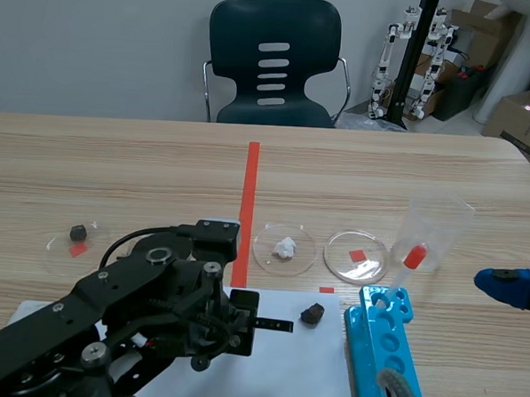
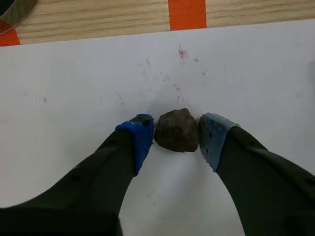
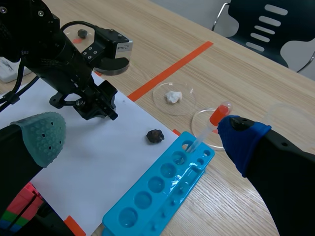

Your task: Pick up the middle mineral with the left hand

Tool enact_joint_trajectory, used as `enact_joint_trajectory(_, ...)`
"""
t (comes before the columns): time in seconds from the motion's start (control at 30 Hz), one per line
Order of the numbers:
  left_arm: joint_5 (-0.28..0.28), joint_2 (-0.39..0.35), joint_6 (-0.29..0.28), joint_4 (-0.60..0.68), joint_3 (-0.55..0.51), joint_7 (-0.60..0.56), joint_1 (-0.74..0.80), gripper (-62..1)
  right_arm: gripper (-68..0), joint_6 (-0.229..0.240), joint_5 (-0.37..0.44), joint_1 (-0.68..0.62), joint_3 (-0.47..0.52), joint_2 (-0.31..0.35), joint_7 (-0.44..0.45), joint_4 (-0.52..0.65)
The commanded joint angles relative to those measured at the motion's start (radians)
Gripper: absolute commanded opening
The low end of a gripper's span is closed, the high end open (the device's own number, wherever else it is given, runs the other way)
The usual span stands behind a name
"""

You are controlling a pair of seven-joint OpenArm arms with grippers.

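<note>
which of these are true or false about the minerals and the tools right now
1. The dark mineral lies on the white paper. True.
2. The left tool has lifted the dark mineral off the paper. False: the mineral rests on the paper and the tool is closing on it.
3. The white mineral sits in a petri dish. True.
4. The right tool is shut. False: its fingers stand apart, with nothing held.
</note>
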Motion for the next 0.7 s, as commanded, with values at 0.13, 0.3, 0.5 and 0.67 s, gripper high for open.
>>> enact_joint_trajectory(0.13,-0.006,0.005,-0.001,0.003,0.001,-0.005,-0.005,-49.4,-2.2,0.0,0.01,0.0,0.001,0.0,0.014,0.012)
enact_joint_trajectory(0.3,-0.005,0.005,-0.001,0.02,0.001,-0.005,-0.004,-49.4,-2.2,0.0,0.01,0.0,0.001,0.0,0.014,0.012)
enact_joint_trajectory(0.5,0.003,-0.04,-0.001,0.109,0.0,-0.031,0.031,-49.3,-2.2,0.0,0.01,0.0,0.001,0.0,0.014,0.012)
enact_joint_trajectory(0.67,0.018,-0.106,-0.001,0.195,-0.001,-0.112,0.079,-49.3,-2.2,0.0,0.01,0.0,0.001,0.0,0.014,0.012)
